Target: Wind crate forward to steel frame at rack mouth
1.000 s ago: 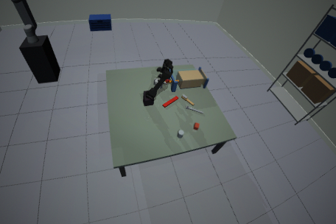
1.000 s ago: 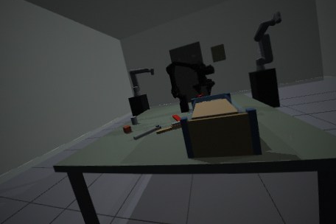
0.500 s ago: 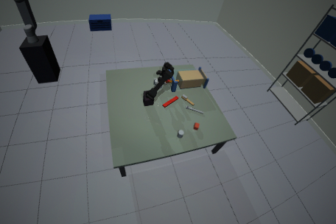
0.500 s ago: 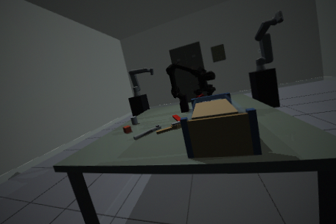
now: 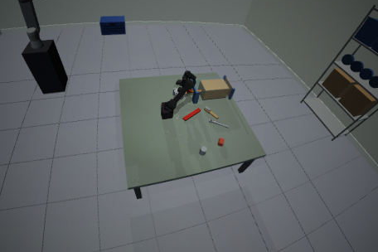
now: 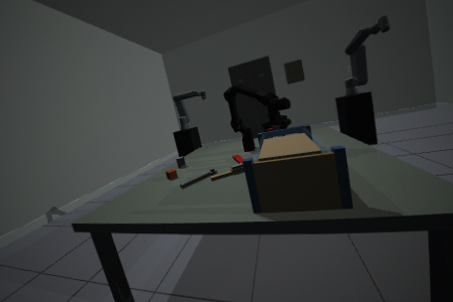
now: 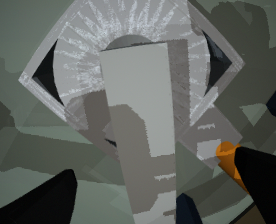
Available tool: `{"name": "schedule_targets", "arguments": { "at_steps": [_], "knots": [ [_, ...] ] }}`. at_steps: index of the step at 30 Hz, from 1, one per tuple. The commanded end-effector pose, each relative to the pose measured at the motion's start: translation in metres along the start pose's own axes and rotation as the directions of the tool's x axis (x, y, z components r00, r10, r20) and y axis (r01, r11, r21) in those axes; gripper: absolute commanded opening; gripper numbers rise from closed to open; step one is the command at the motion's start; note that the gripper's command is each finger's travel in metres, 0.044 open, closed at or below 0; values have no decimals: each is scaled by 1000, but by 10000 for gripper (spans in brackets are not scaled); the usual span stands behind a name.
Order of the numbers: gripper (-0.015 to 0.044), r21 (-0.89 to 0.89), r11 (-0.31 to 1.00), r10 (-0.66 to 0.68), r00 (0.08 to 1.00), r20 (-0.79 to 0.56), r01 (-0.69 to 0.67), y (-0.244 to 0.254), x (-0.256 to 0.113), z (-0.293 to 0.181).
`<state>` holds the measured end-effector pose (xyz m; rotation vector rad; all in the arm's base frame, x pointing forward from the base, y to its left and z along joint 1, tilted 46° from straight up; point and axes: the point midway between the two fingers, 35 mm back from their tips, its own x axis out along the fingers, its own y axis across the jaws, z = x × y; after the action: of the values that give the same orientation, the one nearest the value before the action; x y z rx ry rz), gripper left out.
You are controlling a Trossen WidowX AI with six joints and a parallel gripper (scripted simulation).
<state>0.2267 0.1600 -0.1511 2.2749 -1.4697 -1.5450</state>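
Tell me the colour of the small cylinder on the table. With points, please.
The cylinder [image 5: 203, 150] [image 6: 181, 162] is grey, clearest from the top.

Under me is a grey-green bench [image 5: 149, 151] [image 6: 144, 211]. Directly on it I see a red bar [image 5: 191, 114] [image 6: 238, 159], a wooden-handled tool [image 5: 211, 113] [image 6: 225, 175] beside it, and a grey wrench [image 5: 218, 123] [image 6: 198, 179]. A red block [image 5: 221, 142] [image 6: 171, 175] sits near a small grey cylinder [image 5: 203, 150] [image 6: 181, 162] (both well apart from my winch [image 5: 176, 91] [image 7: 134, 65]).

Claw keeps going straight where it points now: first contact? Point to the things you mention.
Likely the pale grey bar [image 7: 139, 95] over the round ribbed winch top [image 7: 71, 65], between the claw's [image 7: 154, 185] open fingers; its height is hard to judge.
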Motion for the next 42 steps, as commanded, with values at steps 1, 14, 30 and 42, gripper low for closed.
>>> {"name": "schedule_targets", "arguments": {
  "at_steps": [1,14,30,42],
  "knots": [
    [440,-14,1000,18,1000,3,-18,3,8,0],
    [256,-8,1000,-1,1000,-1,1,0,0,0],
    [71,-8,1000,-1,1000,-1,1,0,0,0],
    [0,-10,1000,-5,1000,-28,5,1,-1,2]
  ]
}}
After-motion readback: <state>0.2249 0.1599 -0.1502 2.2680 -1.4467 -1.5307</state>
